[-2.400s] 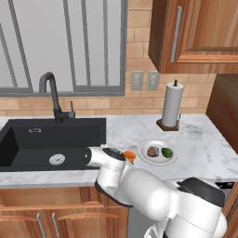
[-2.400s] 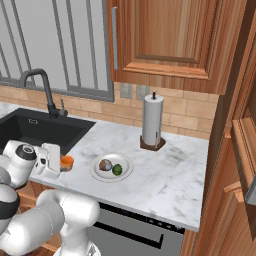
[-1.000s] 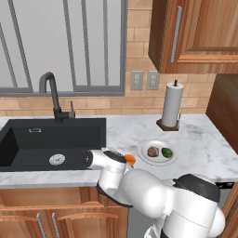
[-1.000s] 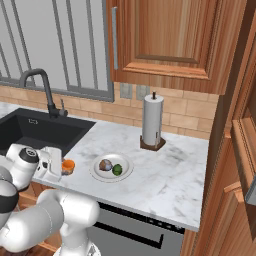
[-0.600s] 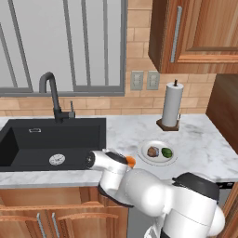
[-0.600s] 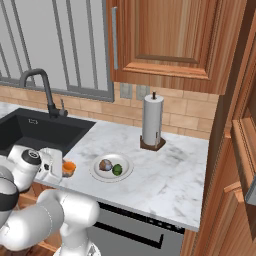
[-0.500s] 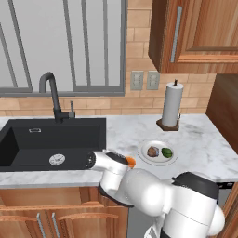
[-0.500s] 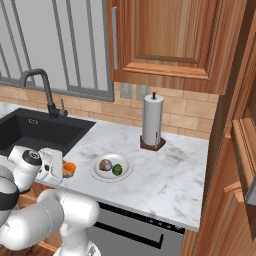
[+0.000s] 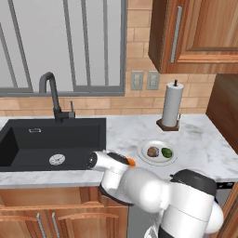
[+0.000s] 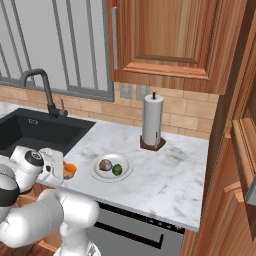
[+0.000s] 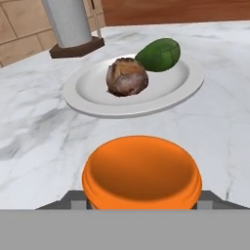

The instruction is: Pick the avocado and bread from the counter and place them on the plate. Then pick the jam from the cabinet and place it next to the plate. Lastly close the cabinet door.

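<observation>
My gripper [image 10: 61,170] is shut on the jam [image 10: 69,170], a squat orange jar, low over the counter [image 10: 165,170] just left of the plate [image 10: 97,176]. In the hand view the jam [image 11: 141,171] sits between my fingertips, close in front of the plate [image 11: 83,93]. The bread [image 11: 127,76] and the avocado [image 11: 157,54] lie side by side on the plate. From the left base view the jam [image 9: 131,162] peeks out past my wrist, left of the plate [image 9: 173,159] with the bread [image 9: 152,151] and avocado [image 9: 167,152]. Whether the jar touches the marble I cannot tell.
A paper towel roll [image 10: 152,121] stands behind the plate near the brick wall. The black sink [image 9: 46,139] with its faucet [image 9: 51,93] lies to the left. The tall brown cabinet [image 10: 245,165] stands at the counter's right end. A wall cupboard [image 9: 200,32] hangs above.
The gripper with the jam has sunk a little toward the counter and crept slightly toward the plate. The grip is unchanged, and nothing on the plate has moved.
</observation>
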You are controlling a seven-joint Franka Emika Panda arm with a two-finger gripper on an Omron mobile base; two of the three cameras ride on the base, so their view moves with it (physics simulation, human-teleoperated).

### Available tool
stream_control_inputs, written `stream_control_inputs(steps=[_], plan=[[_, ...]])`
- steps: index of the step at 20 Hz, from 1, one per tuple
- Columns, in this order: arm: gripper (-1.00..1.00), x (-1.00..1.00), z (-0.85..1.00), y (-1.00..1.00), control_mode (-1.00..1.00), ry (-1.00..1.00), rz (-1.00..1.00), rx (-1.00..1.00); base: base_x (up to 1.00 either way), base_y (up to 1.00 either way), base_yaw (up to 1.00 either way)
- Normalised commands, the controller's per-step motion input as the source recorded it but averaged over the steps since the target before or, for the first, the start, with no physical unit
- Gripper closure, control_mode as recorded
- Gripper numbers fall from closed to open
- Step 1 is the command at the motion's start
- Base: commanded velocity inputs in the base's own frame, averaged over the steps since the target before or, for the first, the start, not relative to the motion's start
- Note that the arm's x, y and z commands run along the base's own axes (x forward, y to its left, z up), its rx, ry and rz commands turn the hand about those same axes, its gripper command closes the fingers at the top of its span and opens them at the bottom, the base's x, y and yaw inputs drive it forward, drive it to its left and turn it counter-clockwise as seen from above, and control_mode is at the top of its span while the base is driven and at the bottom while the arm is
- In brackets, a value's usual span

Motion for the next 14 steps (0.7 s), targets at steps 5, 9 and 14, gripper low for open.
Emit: stream_control_inputs(steps=[5, 9, 14], plan=[[1.00, 0.10, -0.15, 0.00, -1.00, 0.02, 0.00, 0.01, 0.00, 0.00, 0.00], [-1.00, 0.14, -0.17, 0.05, -1.00, 0.04, 0.00, 0.00, 0.00, 0.00, 0.00], [-1.00, 0.15, -0.13, 0.24, -1.00, 0.05, 0.00, 0.00, 0.00, 0.00, 0.00]])
